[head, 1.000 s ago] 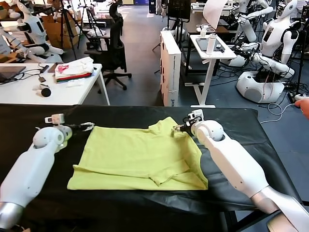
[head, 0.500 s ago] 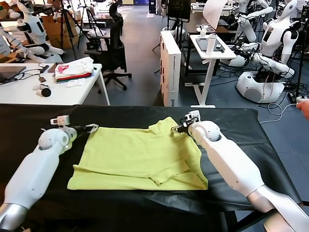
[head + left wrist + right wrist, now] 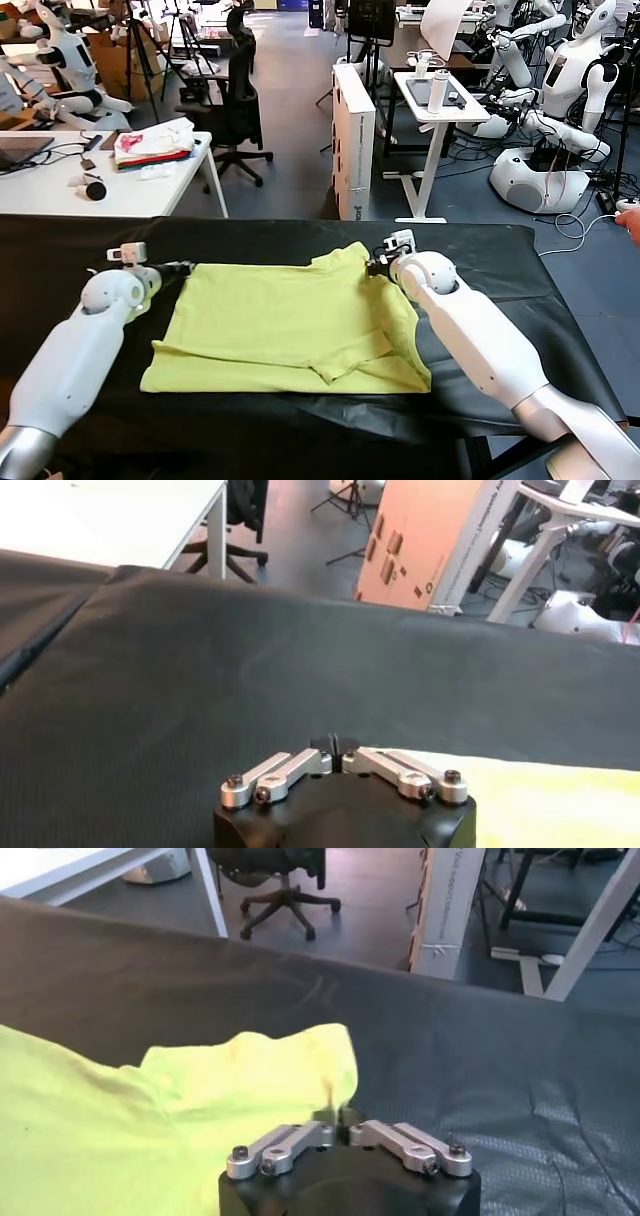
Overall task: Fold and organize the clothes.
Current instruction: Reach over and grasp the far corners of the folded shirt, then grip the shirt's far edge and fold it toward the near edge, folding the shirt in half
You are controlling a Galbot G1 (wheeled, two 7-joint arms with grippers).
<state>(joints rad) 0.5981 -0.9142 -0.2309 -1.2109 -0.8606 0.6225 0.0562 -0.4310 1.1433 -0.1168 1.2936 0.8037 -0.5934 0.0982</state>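
The clothes are one lime yellow-green T-shirt [image 3: 290, 325] lying flat on the black table [image 3: 300, 235], with its near right part folded over. My left gripper [image 3: 183, 267] is shut at the shirt's far left corner. In the left wrist view the cloth [image 3: 560, 800] runs up to the closed left gripper [image 3: 335, 742]. My right gripper [image 3: 372, 267] is shut on the far right sleeve. In the right wrist view a thin ridge of the shirt [image 3: 120, 1118] stands pinched in the right gripper [image 3: 337, 1116].
Behind the black table stand a white desk [image 3: 60, 190] with a white, red and pink cloth pile [image 3: 152, 145], an office chair [image 3: 240, 90], a tall cardboard box [image 3: 352, 140] and other robots [image 3: 550, 170]. Black cloth lies bare around the shirt.
Both grippers went from open to shut. The left one slid in to the shirt's far left corner, and the right one closed on the far right sleeve. The shirt has barely moved.
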